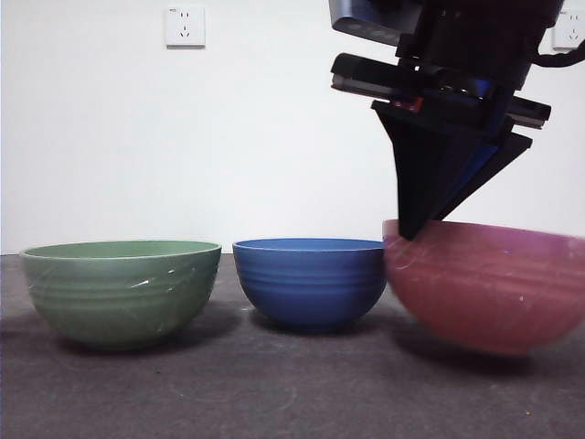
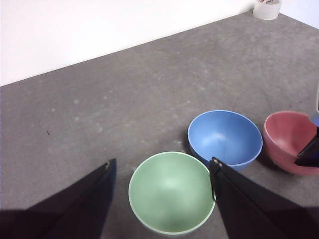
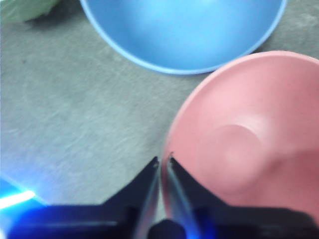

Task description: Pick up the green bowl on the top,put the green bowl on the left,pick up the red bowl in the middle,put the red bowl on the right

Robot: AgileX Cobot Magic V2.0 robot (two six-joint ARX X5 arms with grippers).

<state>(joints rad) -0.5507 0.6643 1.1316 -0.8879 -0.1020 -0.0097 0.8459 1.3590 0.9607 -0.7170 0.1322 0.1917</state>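
No brand or writing readable on anything; all 3 bowls look empty inside. Right gripper (image 1: 413,229) is pinched on the rim of the red bowl (image 1: 489,283), one jaw inside & one outside, bowl hanging tilted w/ its near side off the table (image 1: 274,393), blue bowl (image 1: 309,279) just beside the jaws. Left gripper (image 2: 162,167) hangs w/ jaws wide apart, green bowl (image 2: 172,191) on the table right between & below them.

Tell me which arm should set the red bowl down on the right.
The right. Its tool is already clamped on the rim of the red bowl, which hangs tilted beside the blue bowl. The left tool is open above the green bowl.
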